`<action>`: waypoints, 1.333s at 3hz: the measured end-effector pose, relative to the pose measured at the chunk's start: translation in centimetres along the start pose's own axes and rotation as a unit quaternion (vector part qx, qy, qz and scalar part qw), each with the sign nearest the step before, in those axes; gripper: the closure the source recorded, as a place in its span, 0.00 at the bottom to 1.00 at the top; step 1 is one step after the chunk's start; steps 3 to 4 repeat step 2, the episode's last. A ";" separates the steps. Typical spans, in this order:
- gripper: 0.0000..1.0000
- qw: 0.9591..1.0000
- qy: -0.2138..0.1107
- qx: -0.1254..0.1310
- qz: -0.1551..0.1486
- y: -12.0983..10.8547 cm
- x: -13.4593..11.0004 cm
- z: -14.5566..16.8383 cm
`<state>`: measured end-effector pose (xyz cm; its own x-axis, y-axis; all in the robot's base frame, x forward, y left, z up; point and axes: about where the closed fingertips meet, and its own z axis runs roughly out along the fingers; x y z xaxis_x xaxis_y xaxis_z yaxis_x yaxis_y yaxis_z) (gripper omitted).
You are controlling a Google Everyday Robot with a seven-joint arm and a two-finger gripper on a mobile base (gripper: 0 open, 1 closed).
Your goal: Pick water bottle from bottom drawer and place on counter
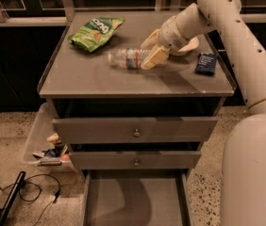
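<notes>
water bottle [125,58] is lying on its side on the tabletop [90,79], roughly mid-surface, long axis running left-right. gripper [152,48] sits right at the bottle's right end, overlapping it, low over the tabletop; it's open, not clamped on the bottle. arm [227,27] comes in from the upper right. green snack bag [95,32] at back left of the tabletop, well apart from the bottle. dark blue packet [205,63] near the right edge, white bowl [192,45] just behind the gripper, partly hidden by the wrist. bottom drawer [133,197] is pulled out, only bare grey floor visible inside. two upper drawers [135,128] with brass knobs are shut. clear bin [41,142] with clutter on the floor left of the cabinet, black cable [10,192] near it
</notes>
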<state>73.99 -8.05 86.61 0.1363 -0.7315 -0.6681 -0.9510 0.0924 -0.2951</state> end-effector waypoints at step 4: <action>0.00 1.000 0.000 0.000 0.000 0.0 0.0 0.0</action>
